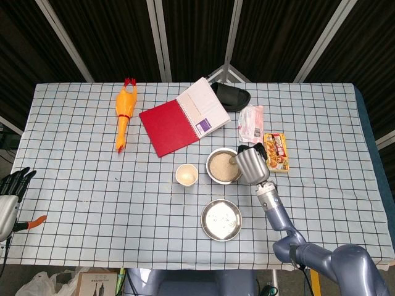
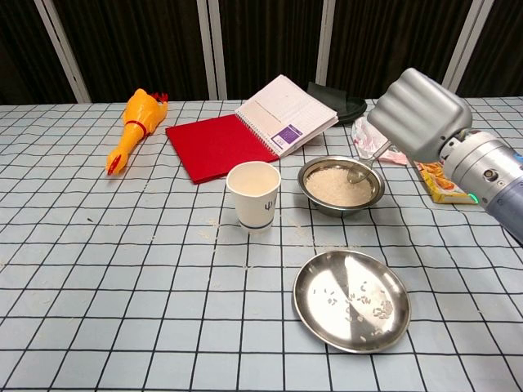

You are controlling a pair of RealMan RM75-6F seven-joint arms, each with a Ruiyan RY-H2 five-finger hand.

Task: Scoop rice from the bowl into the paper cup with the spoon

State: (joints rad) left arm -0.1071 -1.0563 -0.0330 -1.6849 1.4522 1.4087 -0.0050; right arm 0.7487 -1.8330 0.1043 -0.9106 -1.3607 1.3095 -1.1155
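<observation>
A steel bowl (image 2: 313, 193) (image 1: 213, 175) filled with white rice sits at mid-table. To its left stands a white paper cup (image 2: 254, 194) (image 1: 186, 175). My right hand (image 2: 417, 112) (image 1: 250, 164) hovers over the bowl's right rim and grips a metal spoon (image 2: 359, 172), whose tip dips into the rice at the right side of the bowl. My left hand (image 1: 12, 185) hangs off the table's left edge, fingers apart, holding nothing.
A flat steel plate (image 2: 351, 300) with scattered rice grains lies in front of the bowl. A red notebook (image 2: 245, 135), a yellow rubber chicken (image 2: 132, 127), a snack box (image 2: 441, 178), a plastic packet (image 1: 250, 121) and a black item (image 1: 231, 95) lie behind.
</observation>
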